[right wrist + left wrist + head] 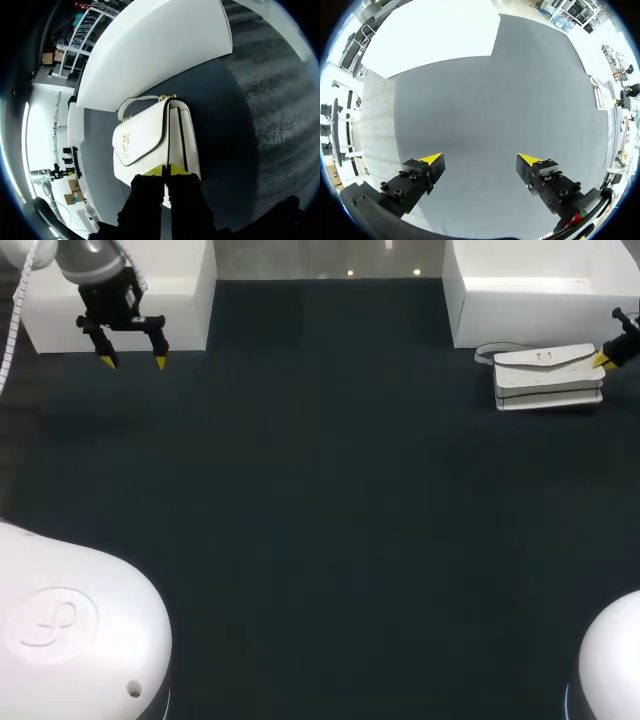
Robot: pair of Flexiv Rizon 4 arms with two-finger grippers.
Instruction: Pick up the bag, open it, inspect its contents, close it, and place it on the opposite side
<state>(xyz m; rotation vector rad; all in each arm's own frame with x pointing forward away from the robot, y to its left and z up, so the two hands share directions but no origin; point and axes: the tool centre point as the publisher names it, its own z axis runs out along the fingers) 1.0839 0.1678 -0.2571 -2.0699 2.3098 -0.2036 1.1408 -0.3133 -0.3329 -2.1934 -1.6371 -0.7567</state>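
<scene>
Head view, nearest first: two white robot bases sit at the near corners, one on the left [70, 630] and one on the right [612, 660]. Beyond them lies the dark table [320, 520].

At the far left, the left gripper [133, 360] hangs above the table with its fingers spread wide and nothing between them. The left wrist view shows the same thing, with only bare table under the left gripper [481, 161].

At the far right, the bag [548, 377] lies flat on the table, white, flap up and closed, with its strap [487, 353] looped out at the end facing the table's middle. The right gripper [605, 358] comes in from the right edge and meets the bag's other end.

In the right wrist view, the right gripper [165, 170] has its yellow tips pressed together against the near end of the bag [145, 142], beside the flap's dark edge. Whether they nip any of the bag I cannot tell. A gold clasp [125, 137] sits on the flap, and the strap [131, 102] curls at the bag's far end.

Farthest back stand two white boxes, the left box [180, 300] behind the left gripper and the right box [540, 290] just behind the bag.
</scene>
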